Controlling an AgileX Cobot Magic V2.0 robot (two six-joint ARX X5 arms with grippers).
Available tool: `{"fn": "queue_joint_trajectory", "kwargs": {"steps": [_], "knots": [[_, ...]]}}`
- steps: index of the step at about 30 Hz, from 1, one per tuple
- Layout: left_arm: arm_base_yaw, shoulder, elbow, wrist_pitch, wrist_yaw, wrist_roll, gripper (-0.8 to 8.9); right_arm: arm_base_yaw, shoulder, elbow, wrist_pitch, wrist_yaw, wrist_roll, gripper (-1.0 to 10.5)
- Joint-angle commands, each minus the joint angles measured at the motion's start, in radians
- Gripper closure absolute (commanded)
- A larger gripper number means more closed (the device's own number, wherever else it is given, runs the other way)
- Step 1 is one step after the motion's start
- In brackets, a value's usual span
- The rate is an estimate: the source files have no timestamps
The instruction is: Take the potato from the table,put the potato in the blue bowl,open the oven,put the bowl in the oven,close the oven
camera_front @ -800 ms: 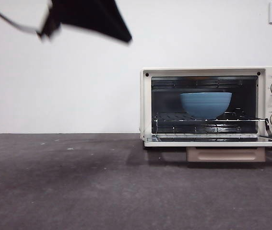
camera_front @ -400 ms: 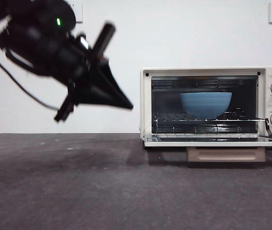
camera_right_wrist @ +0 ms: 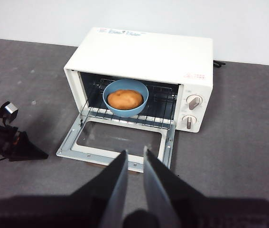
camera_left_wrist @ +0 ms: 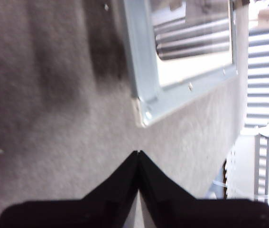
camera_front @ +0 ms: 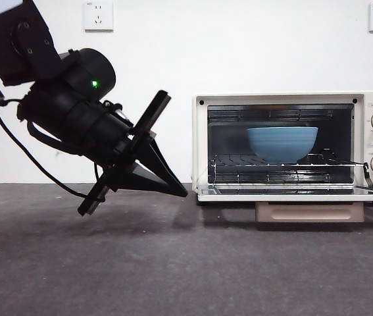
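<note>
Currently lumpy orange-brown potato sits in muted blue ridged bowl on the rack of cream-white oven, door flat open; left gripper, jaws together, hangs just beside door's corner above dark grey table; right gripper, slightly parted, high, well apart.

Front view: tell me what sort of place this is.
Probably a lab or test bench rather than a home kitchen: a toaster oven stands alone on a bare grey table against a plain white wall with sockets, the left gripper beside it.
</note>
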Motion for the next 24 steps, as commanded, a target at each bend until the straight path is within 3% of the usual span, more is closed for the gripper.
{"fn": "queue_joint_trajectory", "kwargs": {"steps": [1, 24], "knots": [[0.002, 0.019, -0.002, 0.014, -0.038, -0.061, 8.2, 0.001, -0.002, -0.004, -0.019, -0.001, 0.01, 9.6], [-0.051, 0.142, 0.131, -0.048, -0.081, -0.124, 8.2, 0.001, -0.002, -0.06, -0.018, -0.011, 0.008, 9.6]]}}
